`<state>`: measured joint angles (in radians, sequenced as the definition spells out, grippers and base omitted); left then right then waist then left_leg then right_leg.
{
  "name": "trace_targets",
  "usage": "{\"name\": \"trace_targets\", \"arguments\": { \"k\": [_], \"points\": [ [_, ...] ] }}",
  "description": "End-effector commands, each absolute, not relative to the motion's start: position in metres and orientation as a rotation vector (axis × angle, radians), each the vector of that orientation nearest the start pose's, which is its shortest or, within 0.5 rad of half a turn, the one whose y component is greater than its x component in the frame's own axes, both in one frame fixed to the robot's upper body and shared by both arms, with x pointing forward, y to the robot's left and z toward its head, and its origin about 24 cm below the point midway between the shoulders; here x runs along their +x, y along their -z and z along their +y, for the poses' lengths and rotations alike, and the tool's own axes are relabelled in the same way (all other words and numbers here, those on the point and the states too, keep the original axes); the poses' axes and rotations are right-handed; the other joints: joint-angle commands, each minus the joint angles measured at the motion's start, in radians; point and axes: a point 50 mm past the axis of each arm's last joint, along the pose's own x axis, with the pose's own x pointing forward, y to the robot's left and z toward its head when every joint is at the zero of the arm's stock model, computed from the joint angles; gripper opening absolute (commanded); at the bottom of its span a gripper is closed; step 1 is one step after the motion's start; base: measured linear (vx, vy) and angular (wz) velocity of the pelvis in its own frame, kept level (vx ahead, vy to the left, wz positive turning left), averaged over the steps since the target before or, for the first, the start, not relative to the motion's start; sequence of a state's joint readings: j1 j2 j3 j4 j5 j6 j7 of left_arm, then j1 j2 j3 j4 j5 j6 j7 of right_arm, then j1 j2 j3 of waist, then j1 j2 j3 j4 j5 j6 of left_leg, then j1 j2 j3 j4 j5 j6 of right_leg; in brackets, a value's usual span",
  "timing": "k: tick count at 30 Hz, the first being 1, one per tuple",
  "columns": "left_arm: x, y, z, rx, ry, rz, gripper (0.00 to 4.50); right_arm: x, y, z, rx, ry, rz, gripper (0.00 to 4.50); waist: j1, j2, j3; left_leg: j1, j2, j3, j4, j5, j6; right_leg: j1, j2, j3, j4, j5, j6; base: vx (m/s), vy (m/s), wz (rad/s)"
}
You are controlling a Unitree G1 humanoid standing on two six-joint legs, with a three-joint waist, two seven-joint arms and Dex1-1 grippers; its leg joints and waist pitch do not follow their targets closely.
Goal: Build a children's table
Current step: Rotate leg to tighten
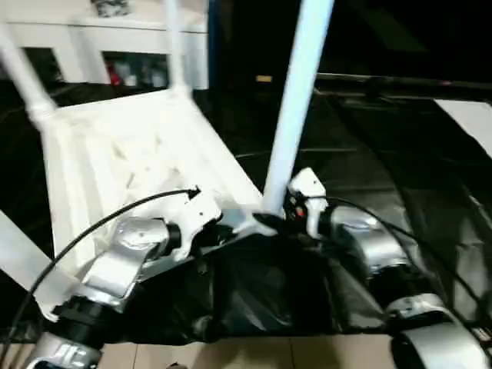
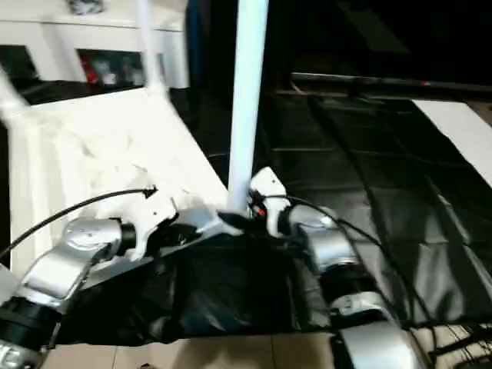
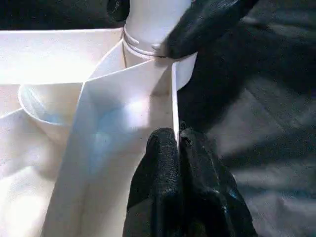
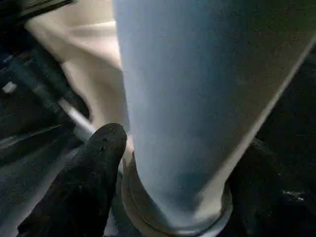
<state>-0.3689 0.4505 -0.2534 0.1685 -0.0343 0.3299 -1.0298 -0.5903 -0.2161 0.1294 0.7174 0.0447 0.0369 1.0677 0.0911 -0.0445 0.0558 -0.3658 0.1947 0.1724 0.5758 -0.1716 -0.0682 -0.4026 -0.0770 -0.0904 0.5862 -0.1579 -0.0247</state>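
Table top is lying upside down, ribbed underside up, on the black cover, near the front edge. Legs are standing up in the corner sockets; the near-right leg is rising tall between the two grippers. Left gripper is pinching the top's thin side rim just beside that leg's socket, fingers pressed together on the rim. Right gripper is sitting around the leg's base, fingers spread on either side of the tube, close to it; cannot tell if they are squeezing it. White cabinet is standing behind the table. Light floor is showing at the cover's front edge.
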Motion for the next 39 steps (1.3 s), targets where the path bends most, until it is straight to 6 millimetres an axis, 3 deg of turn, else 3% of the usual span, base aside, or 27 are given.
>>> {"name": "trace_targets", "arguments": {
  "k": [1,2,4,6,8,15,16,17,18,19,21,24,26,28,31,33,34,36,37,38,39],
  "points": [
    [0.281,-0.066,0.131,0.384,1.265,0.375,0.0,0.314,-0.034,-0.108,-0.145,-1.284,0.356,3.29,0.0,0.019,-0.065,0.02,0.045,-0.005,-0.07,-0.249,0.02,0.049,-0.068,0.055,-0.051,-0.187,-0.229,0.0,0.0,0.0],
    [0.281,-0.065,0.133,0.389,1.271,0.382,0.0,0.313,-0.034,-0.109,-0.152,-1.29,0.36,3.29,0.001,0.02,-0.065,0.021,0.045,-0.005,-0.071,-0.254,0.017,0.048,-0.069,0.055,-0.052,-0.199,-0.227,0.0,0.0,0.0],
    [0.28,-0.064,0.136,0.396,1.291,0.4,0.0,0.312,-0.032,-0.109,-0.144,-1.305,0.368,3.29,0.002,0.007,-0.062,0.021,0.045,-0.005,-0.071,-0.276,0.011,0.046,-0.074,0.057,-0.059,-0.272,-0.212,0.0,0.0,0.0],
    [0.279,-0.064,0.139,0.398,1.308,0.413,0.0,0.31,-0.033,-0.109,-0.142,-1.328,0.368,3.12,0.004,0.009,-0.06,0.023,0.046,-0.006,-0.072,-0.288,0.006,0.042,-0.075,0.058,-0.063,-0.317,-0.195,0.0,0.0,0.0],
    [0.277,-0.066,0.141,0.395,1.328,0.423,0.0,0.306,-0.034,-0.108,-0.144,-1.386,0.372,2.84,0.008,0.003,-0.058,0.021,0.046,-0.007,-0.073,-0.292,0.007,0.042,-0.075,0.059,-0.065,-0.358,-0.175,0.0,0.0,0.0],
    [0.273,-0.067,0.147,0.396,1.371,0.464,0.0,0.296,-0.032,-0.109,-0.169,-1.525,0.416,2.46,0.02,-0.003,-0.059,0.019,0.047,-0.008,-0.073,-0.278,0.008,0.041,-0.077,0.059,-0.062,-0.369,-0.168,0.0,0.0,0.0],
    [0.273,-0.067,0.147,0.392,1.373,0.467,0.0,0.295,-0.032,-0.109,-0.168,-1.53,0.422,2.36,0.02,-0.003,-0.059,0.019,0.047,-0.008,-0.073,-0.276,0.006,0.04,-0.078,0.059,-0.062,-0.369,-0.169,0.0,0.0,0.0],
    [0.272,-0.067,0.148,0.391,1.372,0.468,0.0,0.295,-0.031,-0.108,-0.167,-1.541,0.429,2.36,0.022,0.007,-0.059,0.019,0.047,-0.01,-0.074,-0.28,0.002,0.04,-0.078,0.059,-0.062,-0.368,-0.17,0.0,0.0,0.0],
    [0.272,-0.067,0.148,0.391,1.372,0.467,0.0,0.294,-0.031,-0.107,-0.167,-1.542,0.429,2.32,0.019,0.002,-0.06,0.018,0.047,-0.01,-0.075,-0.285,-0.002,0.042,-0.077,0.058,-0.062,-0.364,-0.169,0.0,0.0,0.0],
    [0.272,-0.067,0.147,0.397,1.362,0.463,0.0,0.294,-0.031,-0.106,-0.165,-1.543,0.427,2.21,0.02,0.009,-0.059,0.019,0.046,-0.011,-0.075,-0.292,-0.004,0.041,-0.077,0.058,-0.062,-0.365,-0.169,0.0,0.0,0.0],
    [0.273,-0.067,0.147,0.402,1.356,0.46,0.0,0.294,-0.031,-0.104,-0.162,-1.542,0.426,2.17,0.019,0.004,-0.061,0.018,0.046,-0.011,-0.075,-0.29,-0.006,0.043,-0.076,0.058,-0.061,-0.354,-0.172,0.0,0.0,0.0],
    [0.28,-0.066,0.14,0.401,1.268,0.408,0.0,0.293,-0.026,-0.098,-0.126,-1.483,0.412,2.12,0.018,0.011,-0.06,0.02,0.046,-0.01,-0.075,-0.296,-0.01,0.041,-0.073,0.058,-0.063,-0.338,-0.175,0.0,0.0,0.0],
    [0.285,-0.067,0.133,0.38,1.216,0.383,0.0,0.294,-0.024,-0.094,-0.105,-1.42,0.395,2.1,0.017,0.009,-0.056,0.025,0.045,-0.01,-0.076,-0.331,-0.018,0.038,-0.075,0.059,-0.069,-0.393,-0.168,0.0,0.0,0.0],
    [0.294,-0.067,0.122,0.359,1.094,0.353,0.0,0.3,-0.014,-0.084,-0.079,-1.223,0.388,2.05,0.013,0.007,-0.052,0.026,0.042,-0.014,-0.076,-0.36,-0.029,0.037,-0.079,0.056,-0.079,-0.478,-0.143,0.0,0.0,0.0],
    [0.297,-0.066,0.113,0.34,1.041,0.345,0.0,0.304,-0.008,-0.076,-0.044,-1.099,0.394,2.0,-0.004,0.001,-0.046,0.033,0.035,-0.025,-0.073,-0.428,-0.045,0.033,-0.085,0.039,-0.105,-0.682,-0.062,0.0,0.0,0.0],
    [0.3,-0.065,0.103,0.328,0.969,0.335,0.0,0.307,-0.004,-0.064,-0.001,-0.967,0.4,1.96,-0.021,0.002,-0.043,0.035,0.033,-0.031,-0.071,-0.466,-0.047,0.031,-0.085,0.024,-0.122,-0.743,-0.029,0.0,0.0,0.0],
    [0.301,-0.065,0.101,0.325,0.953,0.334,0.0,0.308,-0.003,-0.061,0.013,-0.94,0.405,1.96,-0.034,0.011,-0.046,0.042,0.034,-0.04,-0.072,-0.505,-0.052,0.036,-0.084,0.005,-0.133,-0.734,-0.021,0.0,0.0,0.0],
    [0.302,-0.066,0.092,0.306,0.907,0.328,0.0,0.313,-0.002,-0.048,0.05,-0.817,0.427,1.96,-0.05,0.016,-0.043,0.038,0.04,-0.05,-0.08,-0.562,-0.052,0.046,-0.079,-0.01,-0.135,-0.69,-0.023,0.0,0.0,0.0],
    [0.302,-0.066,0.091,0.303,0.898,0.326,0.0,0.314,-0.002,-0.046,0.054,-0.802,0.428,1.96,-0.065,0.021,-0.04,0.035,0.046,-0.06,-0.091,-0.622,-0.058,0.054,-0.075,-0.027,-0.135,-0.657,-0.023,0.0,0.0,0.0],
    [0.302,-0.066,0.09,0.302,0.893,0.322,0.0,0.314,-0.003,-0.042,0.053,-0.79,0.423,1.96,-0.071,0.026,-0.038,0.034,0.051,-0.064,-0.097,-0.664,-0.062,0.059,-0.072,-0.032,-0.132,-0.643,-0.022,0.0,0.0,0.0],
    [0.302,-0.066,0.088,0.304,0.894,0.318,0.0,0.315,-0.004,-0.038,0.049,-0.786,0.415,1.96,-0.074,0.036,-0.037,0.032,0.064,-0.068,-0.119,-0.751,-0.068,0.071,-0.062,-0.031,-0.106,-0.563,-0.038,0.0,0.0,0.0]
  ]
}}
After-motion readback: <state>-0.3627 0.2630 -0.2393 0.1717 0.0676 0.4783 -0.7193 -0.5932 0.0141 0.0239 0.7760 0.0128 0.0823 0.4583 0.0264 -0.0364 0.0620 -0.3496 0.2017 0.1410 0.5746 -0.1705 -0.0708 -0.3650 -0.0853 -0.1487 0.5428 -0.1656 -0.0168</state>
